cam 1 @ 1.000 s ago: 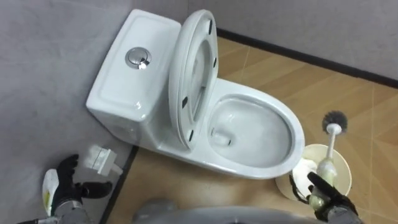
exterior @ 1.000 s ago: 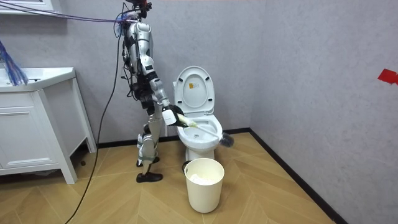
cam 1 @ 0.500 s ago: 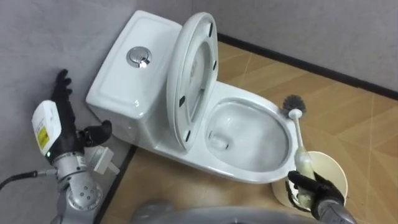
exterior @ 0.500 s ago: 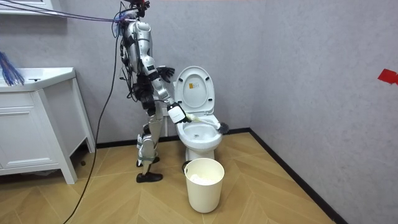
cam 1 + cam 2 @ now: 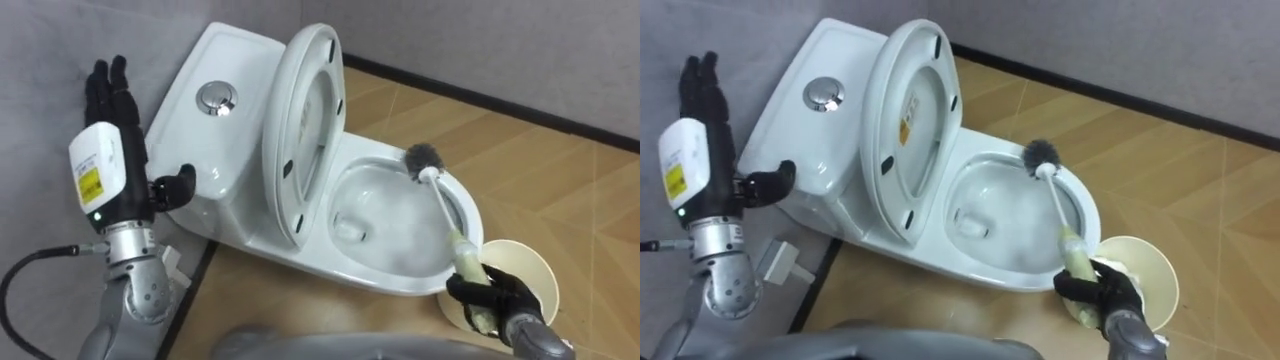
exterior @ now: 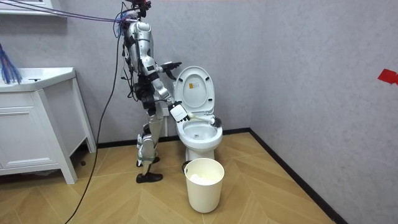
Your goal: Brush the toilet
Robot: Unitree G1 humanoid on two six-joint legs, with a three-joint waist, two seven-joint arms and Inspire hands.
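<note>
we see the toilet brush [image 5: 441, 200] in the right hand [image 5: 492, 299], low in the right of the left eye view, the dark fingers curled tight round its pale grip. the handle slants up and left over the right side of the toilet [image 5: 396, 279] bowl, and the dark bristle head sits at the bowl's far rim, right of the frame's middle. we cannot tell if the bristles touch the porcelain. the seat and lid [image 5: 303, 130] stand upright in the centre, and the cistern with its round flush button [image 5: 215, 97] lies upper left. the left hand [image 5: 110, 150] is held up at the left edge, just beside the cistern, with its fingers straight and spread, its thumb out and nothing in it. behind the right hand the rim of a cream bin [image 5: 536, 268] shows.

the right eye view looks further into the lid and gives us a label [image 5: 909, 126] on its underside. the room view adds the whole robot, standing upright at the toilet's side against the grey wall. there the bin stands on the wooden floor in front of the bowl, bottom centre, with something white inside. a white cabinet [image 6: 34, 124] fills the far left.
</note>
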